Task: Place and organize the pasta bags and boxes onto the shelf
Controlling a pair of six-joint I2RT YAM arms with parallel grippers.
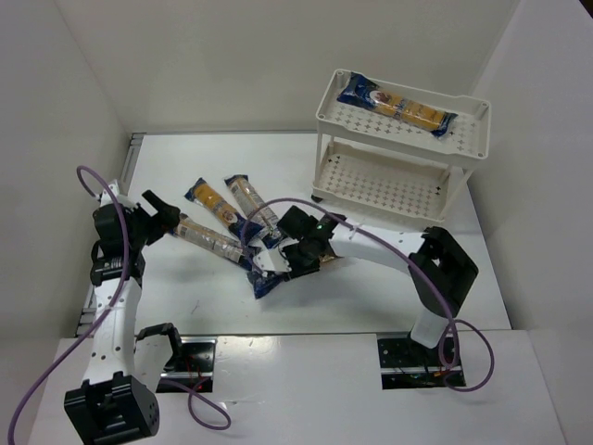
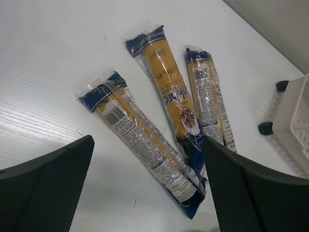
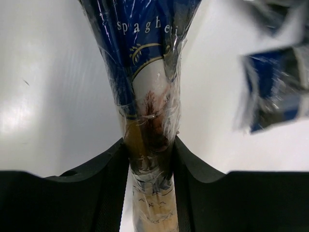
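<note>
My right gripper (image 3: 150, 150) is shut on a pasta pack (image 3: 145, 58) just behind its dark blue "spaghetti" end. In the top view that gripper (image 1: 289, 258) sits low over the table's middle, and the held pack's blue end (image 1: 264, 278) sticks out to its left. Three more pasta packs (image 2: 135, 130) (image 2: 166, 84) (image 2: 207, 96) lie fanned on the table. My left gripper (image 2: 148, 145) hovers open above their near ends, touching none; from above it (image 1: 167, 215) is at the fan's left tip. The cream-white shelf (image 1: 326, 111) stands back right, with one pack (image 1: 397, 105) on its top tray.
White walls close in the table on the left, back and right. The shelf's black wheels (image 2: 265, 128) rest on the table near the fanned packs. A blurred blue end of another pack (image 3: 270, 92) lies just right of the held one. Purple cables loop from both arms.
</note>
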